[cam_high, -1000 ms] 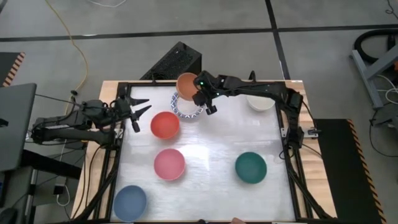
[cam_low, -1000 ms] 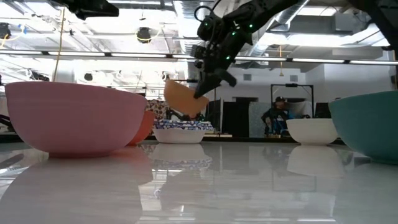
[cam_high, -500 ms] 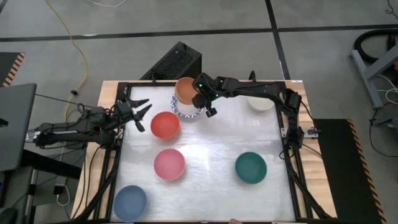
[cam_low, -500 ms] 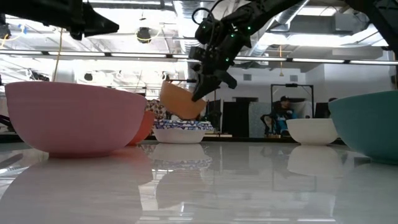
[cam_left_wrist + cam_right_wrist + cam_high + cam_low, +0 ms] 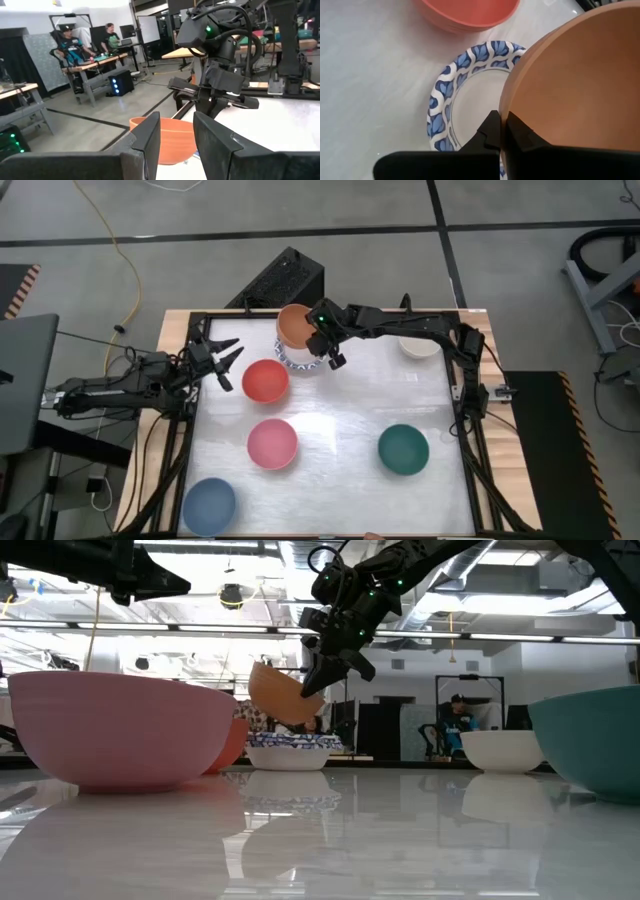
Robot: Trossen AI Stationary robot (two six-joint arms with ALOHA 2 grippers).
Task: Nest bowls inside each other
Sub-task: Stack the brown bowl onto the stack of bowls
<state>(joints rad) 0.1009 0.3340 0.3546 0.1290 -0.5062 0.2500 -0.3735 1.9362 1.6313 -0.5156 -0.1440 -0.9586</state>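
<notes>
Holding the orange bowl by its rim, the right gripper hangs over the far edge of the table, its jaws pinched tight on the thin wall with one finger inside and one outside. The bowl is tilted and lifted clear, directly above the white bowl with the blue-patterned rim, which sits on the table near the far edge (from the low view it looks like a short nested stack, though how many bowls it counts cannot be told). That patterned bowl shows nothing inside it from the right wrist view.

The other bowls lie singly and empty: the red bowl just beside the patterned one toward the left side, the pink bowl near the middle, the blue bowl at the near left corner, the dark green bowl toward the near right, and the cream bowl near the far right corner.

The left gripper waits at the left edge of the table, near the red bowl, its fingers parted moderately and holding nothing.
</notes>
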